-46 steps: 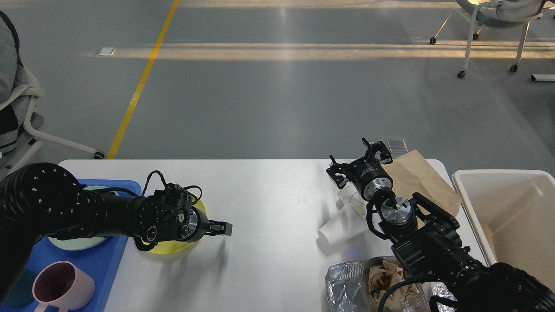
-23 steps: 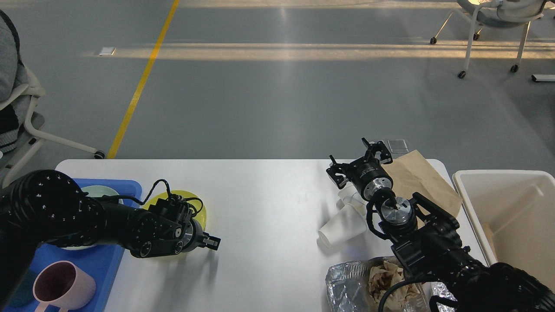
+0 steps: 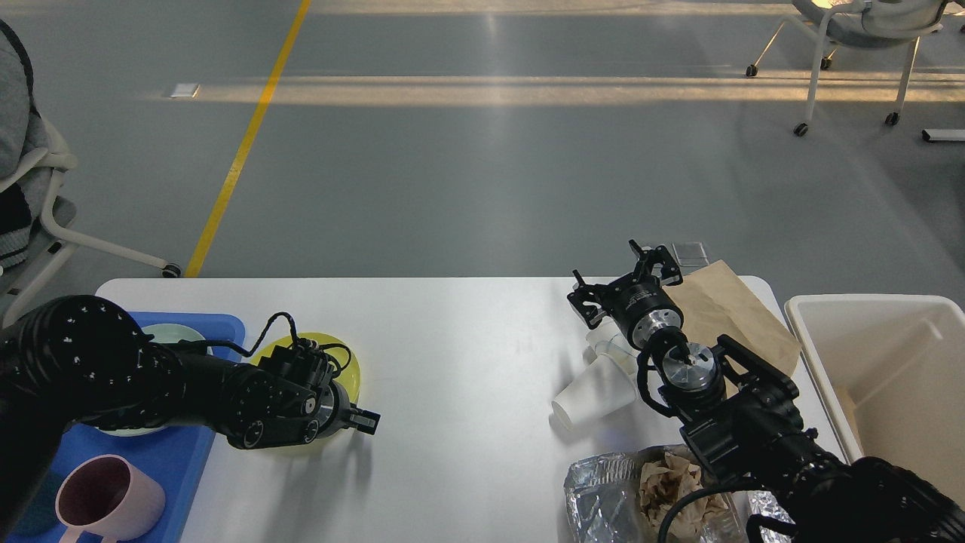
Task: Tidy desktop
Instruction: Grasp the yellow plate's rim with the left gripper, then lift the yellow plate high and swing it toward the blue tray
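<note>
The white desktop (image 3: 467, 362) carries dishes on the left and rubbish on the right. A yellow plate (image 3: 343, 363) lies just right of the blue tray (image 3: 188, 460), mostly under my left arm. My left gripper (image 3: 366, 420) sits low at the plate's right edge; it is small and dark, so its fingers cannot be told apart. My right gripper (image 3: 620, 280) is open, fingers spread wide and empty, above a tipped white paper cup (image 3: 592, 396) and a clear plastic cup (image 3: 612, 348), beside a brown paper bag (image 3: 731, 309).
The tray holds a pink mug (image 3: 105, 501) and a pale green dish (image 3: 172, 334). Crumpled foil with brown paper (image 3: 603, 490) lies at the front right. A cream-white bin (image 3: 897, 362) stands past the table's right edge. Chairs stand on the floor at far left and far right.
My left gripper has drawn back left and down toward me, uncovering more of the yellow plate's top. The right arm and the rubbish have not moved.
</note>
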Controlling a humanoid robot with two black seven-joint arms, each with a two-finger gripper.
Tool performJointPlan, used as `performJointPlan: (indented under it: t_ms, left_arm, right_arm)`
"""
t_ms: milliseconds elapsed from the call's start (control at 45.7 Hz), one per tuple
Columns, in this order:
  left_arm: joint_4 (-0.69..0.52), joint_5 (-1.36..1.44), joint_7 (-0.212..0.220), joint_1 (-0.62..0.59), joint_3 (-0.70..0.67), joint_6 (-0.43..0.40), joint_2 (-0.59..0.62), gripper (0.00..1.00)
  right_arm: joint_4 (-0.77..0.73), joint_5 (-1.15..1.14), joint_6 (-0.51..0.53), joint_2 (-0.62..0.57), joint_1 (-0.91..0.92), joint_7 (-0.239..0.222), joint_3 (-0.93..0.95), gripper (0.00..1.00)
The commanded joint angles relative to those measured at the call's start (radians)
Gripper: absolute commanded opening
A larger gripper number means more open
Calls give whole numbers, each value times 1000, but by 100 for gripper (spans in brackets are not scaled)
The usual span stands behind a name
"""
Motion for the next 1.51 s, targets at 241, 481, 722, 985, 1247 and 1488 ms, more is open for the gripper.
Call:
performJointPlan:
  t_ms: [241,481,722,985,1247,1488]
  left_arm:
    - [-3,2,57,-8,-6,-25,2,1]
    - [-3,-1,57,-46,-23,-69,20,0]
    - [-3,-12,54,-112,-74,-137,54,0]
    - [-3,-49,54,-201,-110,-174,63,0]
    - [-2,-79,55,-307,-149,-324,69,0]
    - [-2,-83,38,-524,-141,-744,143,0]
  right_arm:
    - [1,0,0,0,0,0,1,100]
    - [0,0,0,0,0,0,0,100]
    - [0,0,0,0,0,0,1,100]
    - [0,0,0,0,0,0,0,100]
    - [0,0,0,0,0,0,0,100]
    - [0,0,0,0,1,0,0,100]
